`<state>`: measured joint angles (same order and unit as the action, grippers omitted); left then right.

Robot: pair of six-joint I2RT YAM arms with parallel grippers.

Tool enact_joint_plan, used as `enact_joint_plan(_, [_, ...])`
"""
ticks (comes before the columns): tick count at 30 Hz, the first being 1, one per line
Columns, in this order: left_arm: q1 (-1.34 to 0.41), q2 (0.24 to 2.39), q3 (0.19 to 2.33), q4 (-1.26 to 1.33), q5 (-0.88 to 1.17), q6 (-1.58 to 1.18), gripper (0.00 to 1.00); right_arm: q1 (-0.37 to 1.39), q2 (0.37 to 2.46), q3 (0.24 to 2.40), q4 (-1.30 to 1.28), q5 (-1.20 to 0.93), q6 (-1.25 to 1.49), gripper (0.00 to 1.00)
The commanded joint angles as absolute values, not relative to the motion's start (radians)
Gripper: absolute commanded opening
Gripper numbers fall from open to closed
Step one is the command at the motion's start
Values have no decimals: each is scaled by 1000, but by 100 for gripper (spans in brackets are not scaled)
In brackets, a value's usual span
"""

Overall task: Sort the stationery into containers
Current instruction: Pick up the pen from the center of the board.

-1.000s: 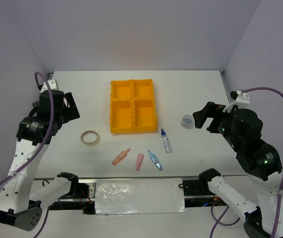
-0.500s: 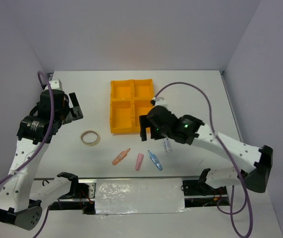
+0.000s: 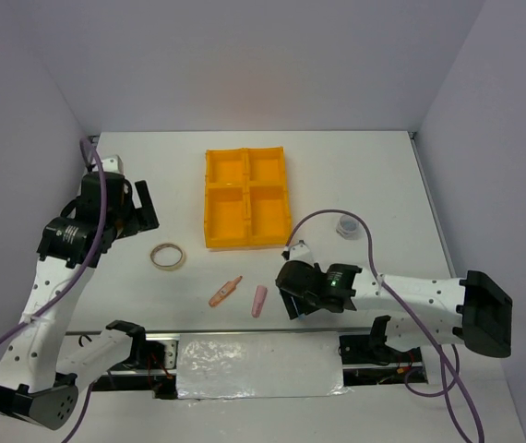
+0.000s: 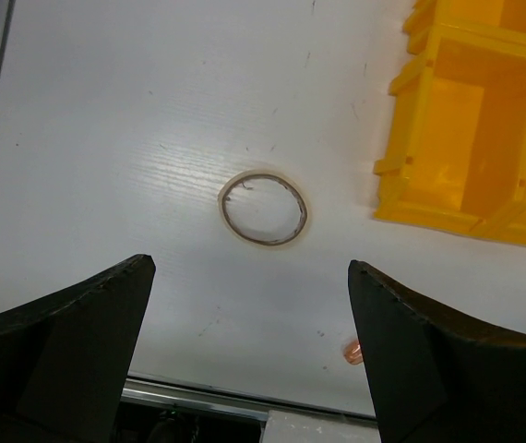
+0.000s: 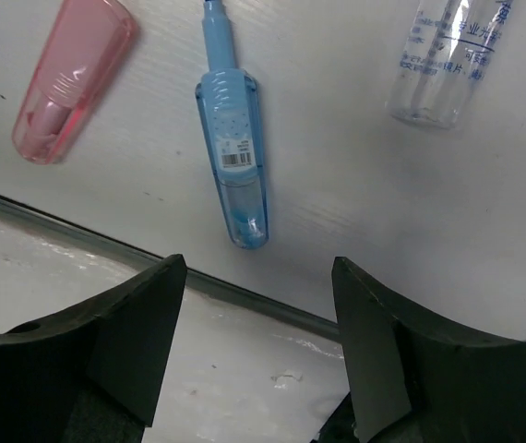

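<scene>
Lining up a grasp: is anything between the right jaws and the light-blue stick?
Nothing visible does. The light-blue stick lies on the table just ahead of the right gripper, whose jaws stand apart. The pink stick and clear bottle lie to either side, not touching it.

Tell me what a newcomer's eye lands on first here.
The bright orange tray, empty at mid-table, stands out against the white. Next, the right gripper low at the near edge, jaws apart just short of the blue stick. The left gripper hangs open, facing the tape ring.
</scene>
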<state>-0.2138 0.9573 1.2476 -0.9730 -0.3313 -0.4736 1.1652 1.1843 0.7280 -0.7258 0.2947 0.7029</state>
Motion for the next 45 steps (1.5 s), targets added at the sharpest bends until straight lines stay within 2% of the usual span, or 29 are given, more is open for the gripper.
enact_joint_plan(1, [-218, 953, 1249, -950, -285, -462, 99, 1170, 1140, 687, -568, 311, 693, 72])
enact_joint_plan(16, [-218, 948, 1244, -960, -242, -430, 99, 1172, 1284, 631, -417, 324, 629, 68])
enact_joint_plan(23, [-218, 937, 1239, -965, -236, -426, 99, 1170, 1325, 568, -348, 308, 637, 60])
enact_joint_plan(26, [-218, 931, 1236, -971, -242, -428, 99, 1170, 1347, 583, -357, 310, 634, 46])
enact_joint_plan(29, [-218, 927, 1229, -973, -245, -426, 99, 1172, 1371, 594, -362, 308, 632, 45])
enact_joint_plan(34, [-218, 916, 1226, -979, -259, -430, 99, 1172, 1347, 584, -354, 304, 626, 31])
enact_joint_plan(37, [-218, 911, 1220, -976, -262, -433, 99, 1172, 1299, 592, -362, 305, 624, 17])
enact_joint_plan(38, [-218, 911, 1221, -973, -259, -433, 99, 1172, 1287, 600, -370, 311, 626, 8])
enact_joint_plan(45, [-218, 949, 1272, -970, -190, -456, 99, 1172, 1166, 730, -500, 429, 663, 0])
